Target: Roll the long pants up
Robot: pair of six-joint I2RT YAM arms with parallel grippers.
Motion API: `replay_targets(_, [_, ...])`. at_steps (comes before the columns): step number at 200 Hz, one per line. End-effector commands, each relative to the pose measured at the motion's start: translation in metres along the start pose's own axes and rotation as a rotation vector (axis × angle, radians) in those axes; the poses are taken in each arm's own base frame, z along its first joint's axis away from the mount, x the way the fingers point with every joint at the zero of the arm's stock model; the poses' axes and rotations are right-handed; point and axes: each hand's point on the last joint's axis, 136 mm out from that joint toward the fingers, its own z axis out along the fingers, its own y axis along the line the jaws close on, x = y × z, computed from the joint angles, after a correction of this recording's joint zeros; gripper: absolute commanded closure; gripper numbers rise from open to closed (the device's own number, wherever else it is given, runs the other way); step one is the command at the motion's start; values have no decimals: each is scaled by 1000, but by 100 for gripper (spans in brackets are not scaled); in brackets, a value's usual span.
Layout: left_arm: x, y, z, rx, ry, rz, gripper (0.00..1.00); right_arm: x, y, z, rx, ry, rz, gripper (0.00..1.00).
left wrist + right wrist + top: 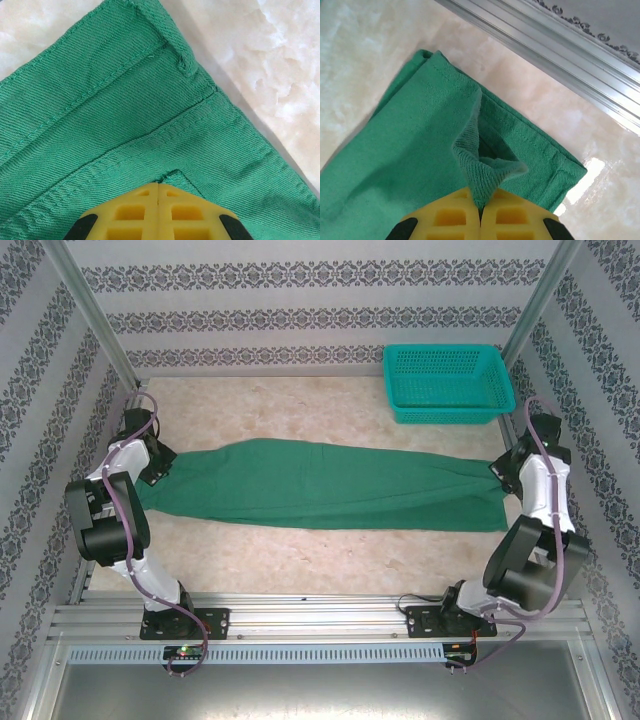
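Marbled beige counter (300,410), patterned wallpaper on 3 sides, aluminium rail (545,45) along the edge.

Long pants (320,485) lie flat across the middle of the counter. They run left to right as 1 long green strip, narrower at the left end and wider toward the middle and right. The 2 legs look stacked one over the other: the right wrist view shows 2 hemmed layers at that end.

Left arm (120,510) reaches to the left end of the strip. Its wrist view shows the waist end: a belt loop (172,37), double-stitched seams and twill weave. Left jaws are pressed together, with the yellow pads (130,212) meeting on the centre line. They are pinching a small peak of green cloth right at the tips. The cloth around that point sits flat on the counter.

Right arm (540,500) reaches to the right end. Right jaws are also pressed together, pinching a fold of the top hem layer. That fold is pulled up into a small tent running to the tips, with a dark gap open under it. The lower hem layer stays flat. The hem corner is near the rail, with bare counter between them.

Teal mesh basket (442,383) sits upright at the far right corner of the counter. It is behind the right part of the pants and not touching them.
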Motion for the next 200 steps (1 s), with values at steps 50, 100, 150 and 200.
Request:
replay_targets(50, [-1, 0, -1, 25, -2, 1, 100, -48, 42, -74, -7, -173, -91, 100])
replay_targets(100, [-2, -2, -5, 33, -1, 6, 100, 59, -46, 14, 133, 110, 18, 100])
replay_targets(150, [-5, -8, -8, 60, -1, 4, 100, 43, -70, 13, 146, 103, 101, 100])
replay_targets(200, [-4, -14, -19, 107, -2, 39, 100, 7, -46, 20, 83, 111, 135, 100])
